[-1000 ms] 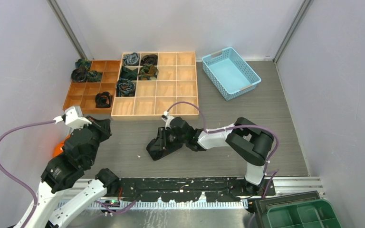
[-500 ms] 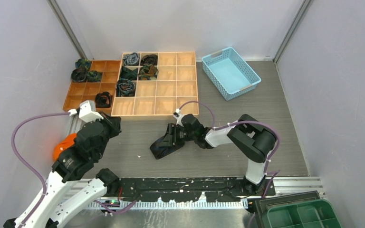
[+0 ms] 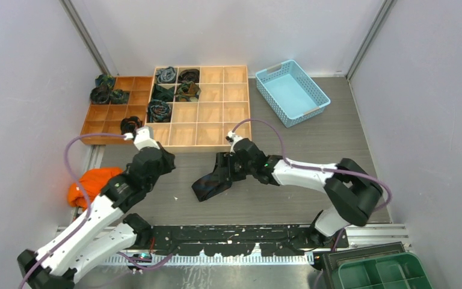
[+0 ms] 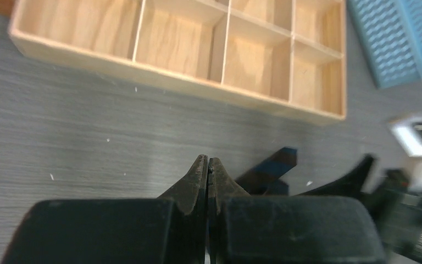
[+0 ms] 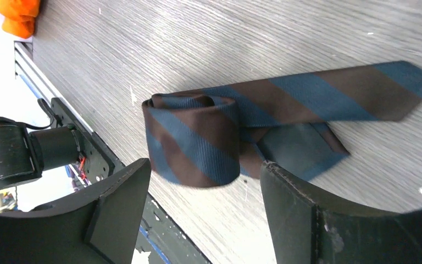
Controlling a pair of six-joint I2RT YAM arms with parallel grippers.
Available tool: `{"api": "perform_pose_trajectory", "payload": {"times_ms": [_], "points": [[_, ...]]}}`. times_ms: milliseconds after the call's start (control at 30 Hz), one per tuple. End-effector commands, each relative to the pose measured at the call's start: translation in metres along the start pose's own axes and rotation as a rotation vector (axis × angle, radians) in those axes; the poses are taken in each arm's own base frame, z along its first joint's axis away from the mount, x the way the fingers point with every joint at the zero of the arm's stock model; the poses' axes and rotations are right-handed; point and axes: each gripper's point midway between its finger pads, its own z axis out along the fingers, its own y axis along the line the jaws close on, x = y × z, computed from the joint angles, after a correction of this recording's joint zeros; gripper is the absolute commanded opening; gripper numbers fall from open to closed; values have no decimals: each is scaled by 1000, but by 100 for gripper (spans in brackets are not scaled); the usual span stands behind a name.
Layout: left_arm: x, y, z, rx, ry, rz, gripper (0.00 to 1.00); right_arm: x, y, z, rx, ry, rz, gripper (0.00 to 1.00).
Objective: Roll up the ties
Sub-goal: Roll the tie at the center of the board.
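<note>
A brown and blue striped tie [image 5: 195,137] lies on the grey table, one end loosely coiled and its tail [image 5: 362,91] stretched flat. From above it is a dark strip [image 3: 207,185] at mid-table. My right gripper [image 5: 204,170] is open just short of the coil, with nothing between its fingers; seen from the top it [image 3: 222,170] is at the tie's far end. My left gripper [image 4: 207,160] is shut and empty, hovering left of the tie [image 4: 275,164]. In the top view it [image 3: 167,161] points toward the tie. Several rolled ties [image 3: 159,111] sit in the trays.
A light wooden divided tray [image 3: 216,114] and a darker one [image 3: 99,114] stand at the back left. A light blue basket [image 3: 292,91] is at the back right. An orange rounded object [image 3: 90,183] lies at the left edge, and a green bin [image 3: 385,271] at the near right corner.
The right gripper opened and let go of the tie, drawing back to the right. The left arm swung forward and right, toward the tie.
</note>
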Motion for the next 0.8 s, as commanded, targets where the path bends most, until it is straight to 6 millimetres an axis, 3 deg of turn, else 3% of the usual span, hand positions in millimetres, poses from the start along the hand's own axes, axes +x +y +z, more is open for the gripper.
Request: {"api": "perform_pose_trajectory", "payload": {"times_ms": [0,133,267,533,767], "points": [[24,-20,31,61,41,-23,0,-19,-2,-42,89,-105,-39,78],[48,-20,56,33,97,29,0,1,-15,-54,155,-75,-18,61],[68,-23,78,43,137,60,0,27,-24,-50,197,-40,9,24],[106,-30,114,110,223,68,0,61,-30,-18,211,20,50,16],[146,-39,133,174,341,78,0,63,-55,4,305,-18,63,14]]}}
